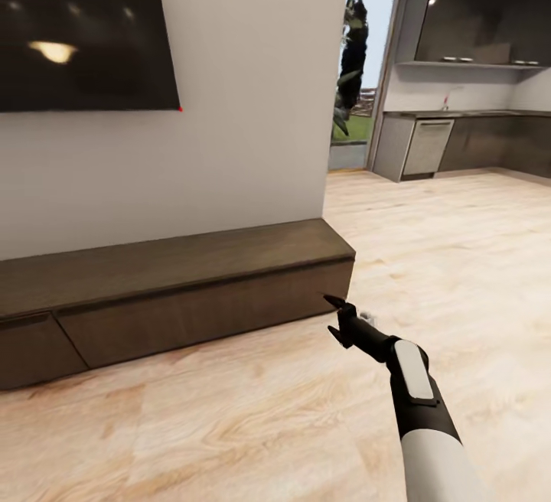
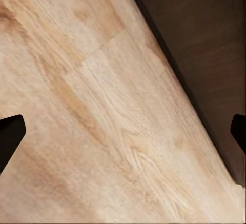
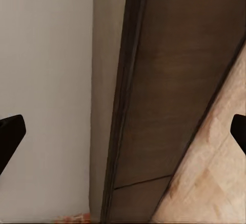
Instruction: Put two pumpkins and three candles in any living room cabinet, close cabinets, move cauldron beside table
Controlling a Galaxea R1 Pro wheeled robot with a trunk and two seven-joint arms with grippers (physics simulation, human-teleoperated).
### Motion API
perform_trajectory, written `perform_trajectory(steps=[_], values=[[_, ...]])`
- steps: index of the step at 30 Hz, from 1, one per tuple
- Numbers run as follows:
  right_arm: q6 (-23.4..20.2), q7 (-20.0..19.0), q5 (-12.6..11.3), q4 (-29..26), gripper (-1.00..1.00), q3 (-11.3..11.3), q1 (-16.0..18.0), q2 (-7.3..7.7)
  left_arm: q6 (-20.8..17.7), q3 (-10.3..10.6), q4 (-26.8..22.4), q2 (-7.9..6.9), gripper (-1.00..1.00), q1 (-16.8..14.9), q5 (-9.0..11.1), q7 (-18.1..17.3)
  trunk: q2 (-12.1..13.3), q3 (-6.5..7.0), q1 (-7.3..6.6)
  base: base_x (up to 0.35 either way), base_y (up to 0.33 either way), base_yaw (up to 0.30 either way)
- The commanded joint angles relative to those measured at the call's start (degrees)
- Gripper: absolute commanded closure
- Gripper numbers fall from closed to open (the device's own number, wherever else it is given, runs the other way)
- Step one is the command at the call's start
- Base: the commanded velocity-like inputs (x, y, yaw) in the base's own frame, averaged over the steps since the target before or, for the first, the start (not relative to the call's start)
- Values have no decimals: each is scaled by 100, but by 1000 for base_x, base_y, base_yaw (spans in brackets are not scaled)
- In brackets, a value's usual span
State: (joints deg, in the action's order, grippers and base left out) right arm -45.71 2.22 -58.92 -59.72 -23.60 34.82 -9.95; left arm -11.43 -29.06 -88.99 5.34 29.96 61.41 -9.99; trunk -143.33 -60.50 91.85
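Right gripper point(image 1: 334, 317) gapes empty near closed cabinet point(image 1: 191, 288).

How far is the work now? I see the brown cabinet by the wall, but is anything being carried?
Looks done: the cabinet has its visible drawer fronts flush, so it appears closed. In hand: nothing; the right gripper is open and empty in front of the cabinet, and the left gripper is open over bare wood floor. Left: the pictures cannot confirm the pumpkins, candles or cauldron, so whether they are placed is unknown.
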Motion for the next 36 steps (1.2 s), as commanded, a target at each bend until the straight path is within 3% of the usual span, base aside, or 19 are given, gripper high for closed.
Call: perform_trajectory(steps=[1, 3, 7, 9, 10, 11, 12, 14, 19, 24, 31, 36], values=[[4, 0, 2, 91, -100, -1, 50, 15, 0, -1, 5, 12, -100, 2, -26, -24, 0, 3, 0, 314, -77, 272], [191, -5, 1, 647, -100, -3, 287, 92, 0, -3, 17, 41, -100, 8, -150, -80, 0, 7, 0, 314, -40, 272], [1220, -29, 4, 1247, -100, 5, 427, 140, 0, -3, 21, 52, -100, 10, -212, -103, 0, 12, 0, 314, -12, 161], [1421, -308, -4, 1532, -100, 2, 441, 152, 0, -3, 22, 53, -100, 10, -219, -106, 0, 12, 0, 314, -3, 44], [1519, -808, -5, 1827, -100, -3, 448, 204, 0, -3, 24, 54, -100, 10, -221, -107, 0, 13, 0, 314, -2, 25], [1735, -1737, -5, 2428, -100, -8, 468, 370, 0, -3, 27, 54, -100, 10, -223, -107, 0, 13, 0, 314, -1, 13], [2027, -2301, -8, 2916, -100, -10, 512, 501, 0, -3, 29, 54, -100, 10, -224, -108, 0, 13, 0, 314, -1, 8], [2974, -3397, -13, 4160, -100, -5, 738, 737, 0, -3, 36, 48, -100, 10, -228, -103, 0, 13, 0, 314, 0, 4], [3240, -4589, -3, 4512, -100, -4, 808, 826, 0, -3, 148, 46, -100, 10, -234, -112, 0, 13, 0, 315, 0, 1], [3261, -4782, 15, 4549, -100, -4, 825, 852, 0, -3, 191, 46, -100, 10, -234, -116, 0, 13, 0, 321, 8, 0], [3221, -4083, 39, 4550, -100, 4, 893, 923, 0, -3, 205, 46, -100, 10, -234, -117, 0, 13, 0, 306, 145, 0], [3211, -3941, 38, 4549, -100, 5, 918, 925, -131, -5, 187, 28, -100, 10, -174, -93, 0, 13, 0, 169, 130, 0]])
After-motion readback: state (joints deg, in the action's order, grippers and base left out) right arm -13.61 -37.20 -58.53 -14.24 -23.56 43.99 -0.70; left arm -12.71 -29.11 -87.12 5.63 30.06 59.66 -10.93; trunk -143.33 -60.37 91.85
